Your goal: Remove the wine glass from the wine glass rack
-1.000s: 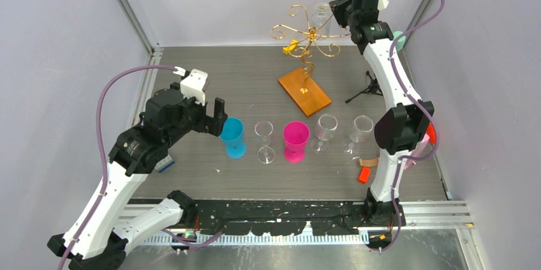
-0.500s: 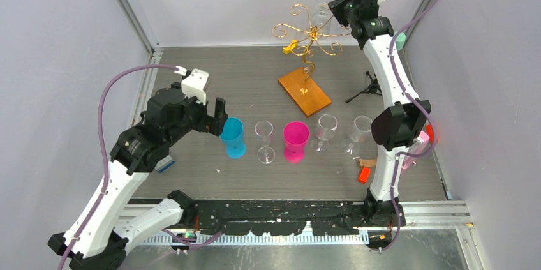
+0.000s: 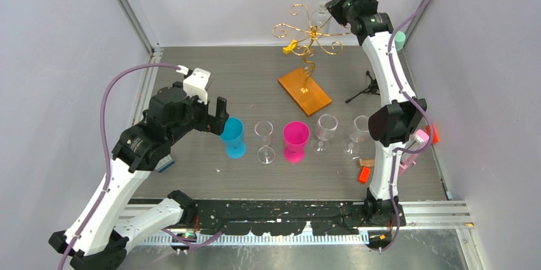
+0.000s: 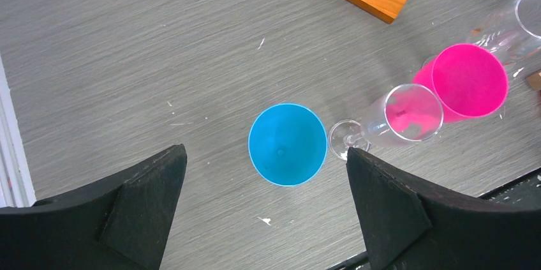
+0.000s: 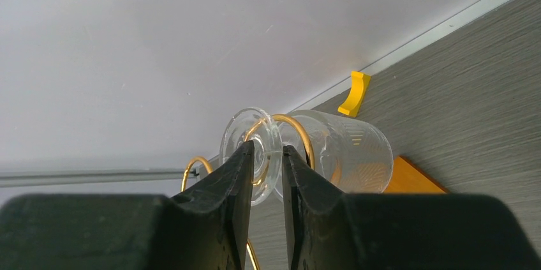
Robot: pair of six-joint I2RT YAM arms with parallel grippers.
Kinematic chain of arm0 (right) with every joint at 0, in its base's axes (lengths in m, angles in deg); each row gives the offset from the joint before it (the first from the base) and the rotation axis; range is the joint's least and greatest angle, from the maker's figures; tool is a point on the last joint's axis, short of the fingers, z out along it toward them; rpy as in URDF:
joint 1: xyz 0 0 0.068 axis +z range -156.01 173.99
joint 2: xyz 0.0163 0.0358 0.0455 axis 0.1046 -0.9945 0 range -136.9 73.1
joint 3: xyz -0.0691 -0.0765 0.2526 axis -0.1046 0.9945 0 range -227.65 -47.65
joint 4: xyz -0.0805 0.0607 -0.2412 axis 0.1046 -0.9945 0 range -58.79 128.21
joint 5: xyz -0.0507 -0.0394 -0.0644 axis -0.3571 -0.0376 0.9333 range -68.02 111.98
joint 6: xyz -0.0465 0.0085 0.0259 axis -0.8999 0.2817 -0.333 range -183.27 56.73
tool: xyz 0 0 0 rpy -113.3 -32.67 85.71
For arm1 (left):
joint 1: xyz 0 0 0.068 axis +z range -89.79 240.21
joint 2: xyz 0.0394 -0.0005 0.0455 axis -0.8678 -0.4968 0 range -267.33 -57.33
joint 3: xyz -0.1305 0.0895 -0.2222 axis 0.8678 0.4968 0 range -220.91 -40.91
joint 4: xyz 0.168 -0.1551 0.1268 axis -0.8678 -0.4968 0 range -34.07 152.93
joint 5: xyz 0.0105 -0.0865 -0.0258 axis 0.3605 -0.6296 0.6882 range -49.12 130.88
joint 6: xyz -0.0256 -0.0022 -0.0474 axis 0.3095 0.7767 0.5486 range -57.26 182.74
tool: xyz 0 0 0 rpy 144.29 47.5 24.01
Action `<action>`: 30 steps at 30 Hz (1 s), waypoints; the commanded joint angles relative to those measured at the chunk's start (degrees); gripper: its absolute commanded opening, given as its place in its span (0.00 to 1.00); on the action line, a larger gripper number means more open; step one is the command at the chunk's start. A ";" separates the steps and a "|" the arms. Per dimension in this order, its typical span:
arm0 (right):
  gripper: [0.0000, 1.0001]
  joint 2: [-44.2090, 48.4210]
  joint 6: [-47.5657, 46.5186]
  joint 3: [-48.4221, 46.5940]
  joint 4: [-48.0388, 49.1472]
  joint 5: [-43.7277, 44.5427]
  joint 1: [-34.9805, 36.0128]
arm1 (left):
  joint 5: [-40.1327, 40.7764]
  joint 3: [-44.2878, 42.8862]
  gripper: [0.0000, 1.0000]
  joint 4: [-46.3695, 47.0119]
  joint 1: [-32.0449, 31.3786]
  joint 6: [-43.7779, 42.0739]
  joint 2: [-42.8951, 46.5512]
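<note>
Over the last second, the right arm has kept its claw (image 5: 266,150) nearly still up at the top of the rack (image 3: 305,91). The left arm has barely shifted.

The wine glass (image 5: 348,152) hangs upside down from a gold scroll on the far right side of the rack, with its foot caught in the wire loop. The right claw's fingers (image 5: 233,174) stand only narrowly apart, with the foot and the loop showing in the gap at their tips. From the wrist view I cannot tell whether they are pinching the glass or just bracketing it.

The left claw (image 4: 265,153) is spread wide and holds nothing, hovering above a blue cup (image 4: 287,144) near the left end of a row of cups and glasses on the surface (image 3: 242,78).

As I judge it, the task is at the grasp stage. The reach to the glass is done, but the glass is not yet off the rack. What remains is to get a firm hold, slide the foot out of the loop without dragging the light wire stand along, and carry the glass clear.
</note>
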 commanded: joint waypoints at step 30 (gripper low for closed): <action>0.00 8.15 7.20 13.85 21.63 2.90 0.97 | 1.02 0.47 1.00 2.94 -0.16 0.07 0.88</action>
